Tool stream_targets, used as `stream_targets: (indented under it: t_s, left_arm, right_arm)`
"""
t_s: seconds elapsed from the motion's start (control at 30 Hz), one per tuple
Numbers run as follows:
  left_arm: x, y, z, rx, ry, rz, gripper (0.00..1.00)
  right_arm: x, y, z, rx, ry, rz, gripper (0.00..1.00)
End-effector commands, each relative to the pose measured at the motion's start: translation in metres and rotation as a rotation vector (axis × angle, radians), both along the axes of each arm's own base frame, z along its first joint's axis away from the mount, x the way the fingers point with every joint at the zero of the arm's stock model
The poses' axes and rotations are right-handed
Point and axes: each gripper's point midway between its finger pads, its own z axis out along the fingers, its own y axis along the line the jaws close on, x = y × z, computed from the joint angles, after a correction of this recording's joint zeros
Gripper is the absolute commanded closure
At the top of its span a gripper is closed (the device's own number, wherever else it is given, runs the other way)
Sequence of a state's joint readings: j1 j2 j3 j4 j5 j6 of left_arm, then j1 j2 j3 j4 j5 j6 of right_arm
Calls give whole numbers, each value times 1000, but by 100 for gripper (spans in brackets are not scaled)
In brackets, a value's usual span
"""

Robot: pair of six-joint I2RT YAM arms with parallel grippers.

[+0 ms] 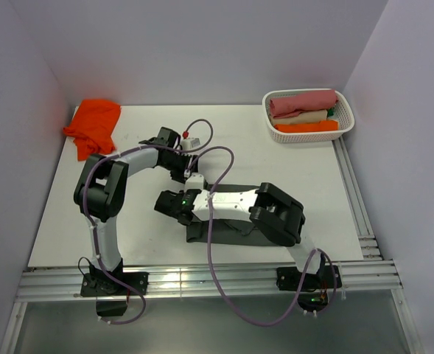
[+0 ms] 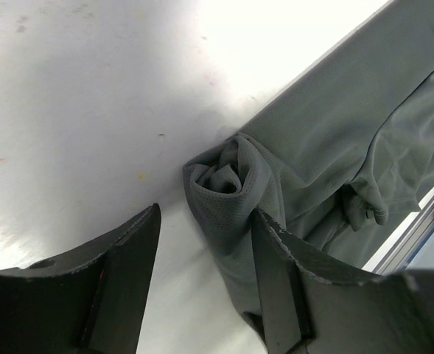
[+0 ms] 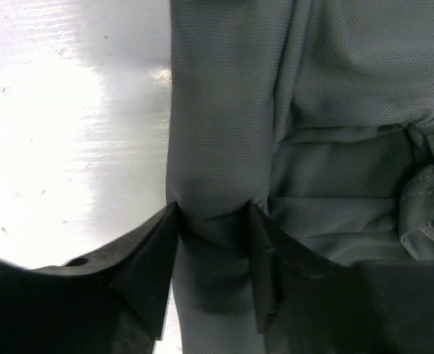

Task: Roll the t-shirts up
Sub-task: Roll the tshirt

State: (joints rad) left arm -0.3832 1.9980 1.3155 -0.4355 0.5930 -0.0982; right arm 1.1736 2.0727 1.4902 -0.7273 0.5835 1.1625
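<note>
Charcoal-grey t-shirt (image 2: pixel 334 125) lies mid-surface beneath both arms, part rolled. One edge is wound into a tight spiral (image 2: pixel 220 177), whose end sits between the fingers of the left tool (image 2: pixel 206 214). That tool stands apart: one finger rests against the roll, the other is clear of it over bare surface (image 1: pixel 312 192). Further along the same roll the right tool (image 3: pixel 213 210) looks clamped on it, cloth filling the gap between its fingers. The shirt's loose, rumpled body lies off to that tool's right.

I'd say the rolling is still at an early stage. Next the left tool needs a fresh hold, so both can turn the roll evenly over the flat cloth; otherwise the spiral may slacken.

The left arm reaches forward and bends inward, wrist tipped down. The right arm folds across, low over the shirt. Well beyond the left tool an orange t-shirt (image 1: pixel 95 122) sits heaped, and far off to the right is a white basket (image 1: pixel 309 135) of rolled cloths.
</note>
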Motion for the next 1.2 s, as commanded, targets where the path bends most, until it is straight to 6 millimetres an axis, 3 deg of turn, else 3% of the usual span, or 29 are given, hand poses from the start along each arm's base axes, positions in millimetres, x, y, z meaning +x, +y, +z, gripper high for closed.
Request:
stream_targets:
  t_s: [0.0, 0.07, 0.13, 0.27, 0.3, 0.33, 0.37, 0.43, 0.47, 0.5, 0.57, 0.6, 0.7, 0.73, 1.03, 1.17]
  left_arm:
    - [11, 21, -4, 68, -23, 30, 41]
    - [15, 24, 5, 38, -22, 36, 40]
    - [17, 25, 15, 2, -23, 35, 39]
    - [21, 34, 29, -55, -32, 44, 38]
    - [19, 36, 29, -63, -30, 40, 38]
    - [20, 37, 33, -80, -37, 38, 38]
    - [19, 37, 34, -86, -37, 36, 38]
    - [15, 41, 32, -93, -33, 32, 37]
    - [13, 41, 33, -102, -30, 27, 38]
    - [9, 42, 29, -102, -22, 25, 38]
    - [7, 45, 27, -122, -11, 27, 38]
    - [4, 46, 24, -127, 2, 28, 38]
    - [-1, 48, 26, -190, 23, 24, 38]
    - [-1, 50, 29, -209, -5, -2, 37]
    - [-7, 48, 74, -400, -79, -61, 25]
    - [-7, 52, 64, -386, -40, -26, 24]
  right_arm:
    - [-13, -2, -20, 13, 34, 5, 54]
    - [-11, 1, -14, 75, 36, 14, 63]
    - [-10, 4, -20, 160, 27, 34, 69]
    - [-7, 14, -4, 397, 2, 86, 78]
    - [-4, 12, -7, 445, -14, 93, 79]
    - [0, 16, 3, 506, -34, 103, 81]
    - [-8, 9, -8, 521, -9, 118, 81]
    - [1, 20, 9, 671, -55, 132, 81]
    - [-3, 11, -1, 690, -40, 120, 80]
    - [2, 19, 10, 783, -59, 133, 80]
    - [0, 14, 2, 843, -45, 120, 80]
    - [1, 21, 14, 921, -63, 140, 80]
    - [7, 23, 14, 1003, -62, 124, 80]
    - [7, 22, 5, 994, -43, 115, 81]
    - [7, 20, -11, 969, 1, 61, 82]
    - [8, 21, -9, 999, 0, 51, 82]
